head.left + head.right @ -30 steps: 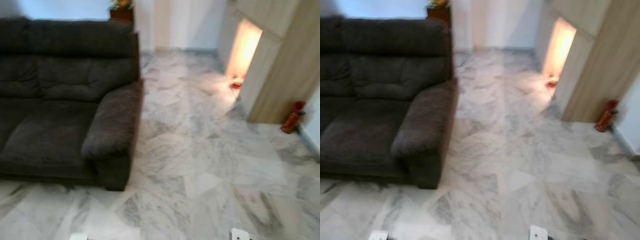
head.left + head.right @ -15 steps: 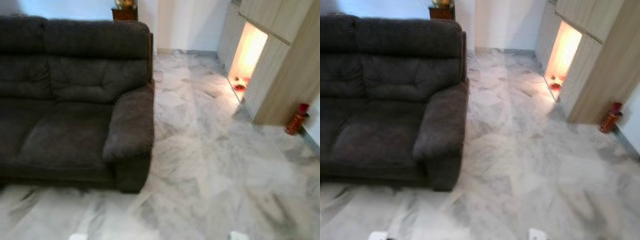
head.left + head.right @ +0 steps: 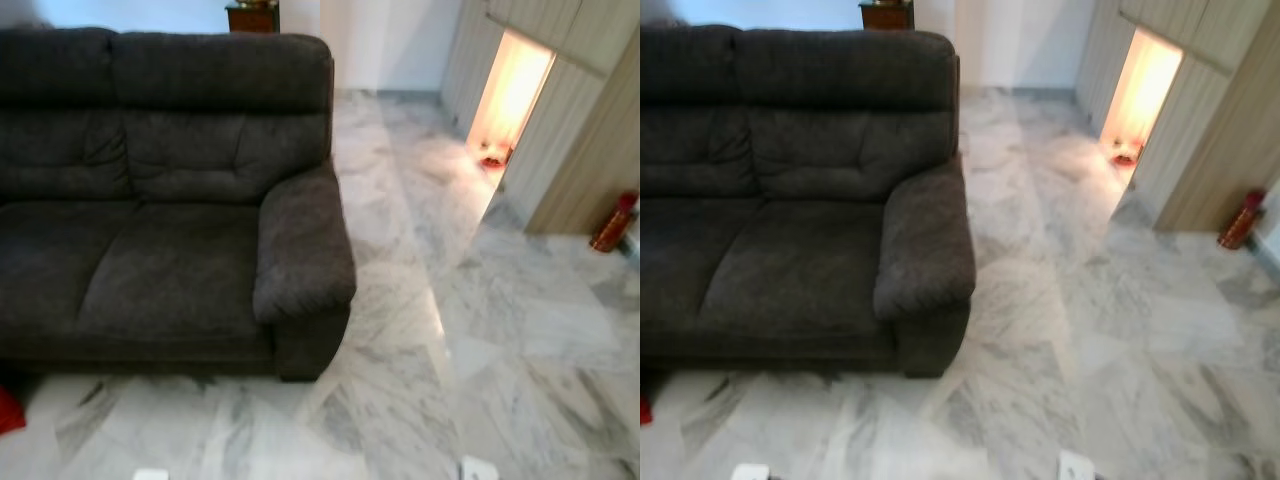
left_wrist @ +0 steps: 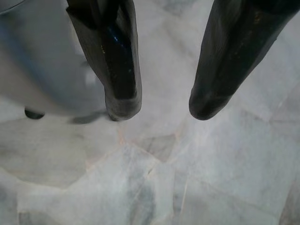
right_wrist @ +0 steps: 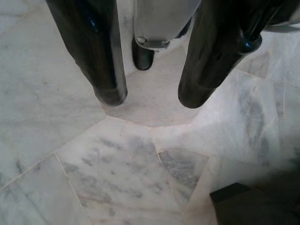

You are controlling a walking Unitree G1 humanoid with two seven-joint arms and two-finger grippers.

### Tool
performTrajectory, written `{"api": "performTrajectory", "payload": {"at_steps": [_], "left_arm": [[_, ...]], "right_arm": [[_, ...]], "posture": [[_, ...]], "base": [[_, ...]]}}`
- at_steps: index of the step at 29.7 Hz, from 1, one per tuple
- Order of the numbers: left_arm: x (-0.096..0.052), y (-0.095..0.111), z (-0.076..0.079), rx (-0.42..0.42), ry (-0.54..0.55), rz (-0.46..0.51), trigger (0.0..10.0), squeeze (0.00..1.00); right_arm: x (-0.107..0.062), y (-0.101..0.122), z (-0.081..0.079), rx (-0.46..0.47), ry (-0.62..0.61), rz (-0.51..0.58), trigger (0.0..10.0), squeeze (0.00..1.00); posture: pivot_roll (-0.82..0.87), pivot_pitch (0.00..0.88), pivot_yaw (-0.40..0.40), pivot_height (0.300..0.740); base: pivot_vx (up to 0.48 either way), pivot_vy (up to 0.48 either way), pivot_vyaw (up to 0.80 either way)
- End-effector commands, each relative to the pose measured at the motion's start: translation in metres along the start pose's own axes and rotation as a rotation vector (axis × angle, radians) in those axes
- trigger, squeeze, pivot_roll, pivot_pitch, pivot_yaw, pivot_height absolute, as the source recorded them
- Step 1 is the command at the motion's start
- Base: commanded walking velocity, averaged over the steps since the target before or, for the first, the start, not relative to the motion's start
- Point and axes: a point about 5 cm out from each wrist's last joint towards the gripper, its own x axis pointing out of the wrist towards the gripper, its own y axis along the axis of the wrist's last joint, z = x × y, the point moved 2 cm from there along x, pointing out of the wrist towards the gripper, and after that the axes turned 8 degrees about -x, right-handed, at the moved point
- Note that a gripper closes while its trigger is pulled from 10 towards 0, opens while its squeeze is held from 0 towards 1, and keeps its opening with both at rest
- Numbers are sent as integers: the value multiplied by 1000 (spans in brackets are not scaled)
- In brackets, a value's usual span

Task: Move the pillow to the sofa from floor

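You do not have the pillow in plain sight. The only candidate is a red sliver (image 3: pixel 6 410) at the far left edge, lying on the floor (image 3: pixel 420 380) just in front of the sofa (image 3: pixel 170 200). It is cut off by the frame, so you cannot tell whether it is the pillow.

The step in hand looks like searching, so turn toward that left edge until the red thing sits whole in the head views. Confirm what it is before you bend or reach.

Both arms hang idle. The left gripper (image 4: pixel 161 110) has its fingers spread and nothing between them, and only marble shows below. The right gripper (image 5: pixel 147 96) is likewise spread and empty. Leave them apart so they are ready to close on a soft, bulky corner.

The sofa is dark grey with bare seat cushions, so any part of the seat will probably serve for the drop. Its armrest (image 3: pixel 305 240) juts toward you, so give it room as you turn. The floor is glossy pale marble, likely slick underfoot. Off to the right are wooden panels (image 3: pixel 580 150), a brightly lit opening (image 3: pixel 510 95) and a red extinguisher (image 3: pixel 613 222), all well apart from your route.
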Motion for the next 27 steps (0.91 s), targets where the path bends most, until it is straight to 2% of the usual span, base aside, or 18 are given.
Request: {"api": "performTrajectory", "payload": {"at_steps": [1, 27], "left_arm": [[-1, -2, -6, -5, 15, -6, 10000, 0], [-1, -1, -5, 10, 8, -7, 10000, 0]], "right_arm": [[1, 4, -6, 7, 10, 8, 10000, 0], [1, 2, -7, -16, 16, 8, 10000, 0]], "posture": [[69, 37, -22, 740], [70, 21, -18, 740]], "base": [[0, 469, 0], [0, 466, 0]]}}
